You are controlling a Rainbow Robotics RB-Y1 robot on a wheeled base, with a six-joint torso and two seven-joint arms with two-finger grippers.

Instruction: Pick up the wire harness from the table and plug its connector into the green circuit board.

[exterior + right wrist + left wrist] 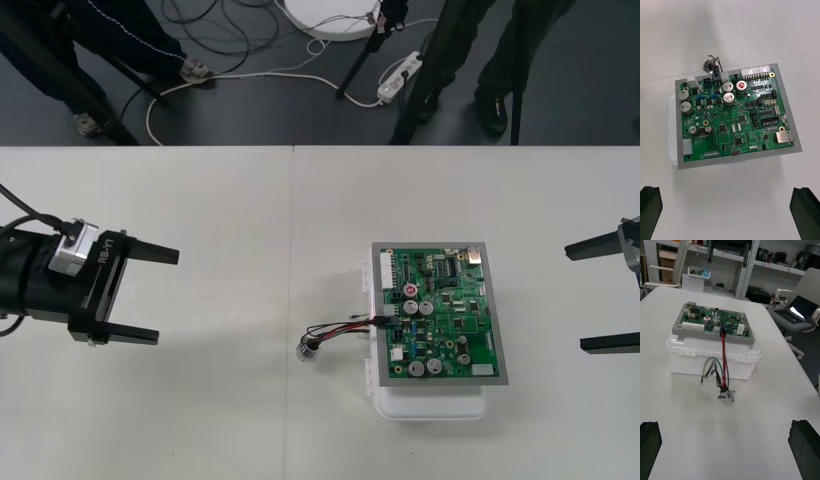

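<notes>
Plug [385, 321] looks seated in green board [445, 310], 9 o'clock edge; wires [345, 326] trail to socket [307, 351] on worktop [200, 420]. Left hand [165, 296] at 9, right hand [576, 298] at 3, both open. Don't snag wires, imo.

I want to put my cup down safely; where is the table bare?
Bare table: between the left gripper and the harness, between the board and the right gripper, and along the far edge. Crowded at the board's left side, where the harness trails.

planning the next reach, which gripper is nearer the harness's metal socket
Left. The left gripper is open above the table to the socket's left; the right gripper sits open beyond the board.
</notes>
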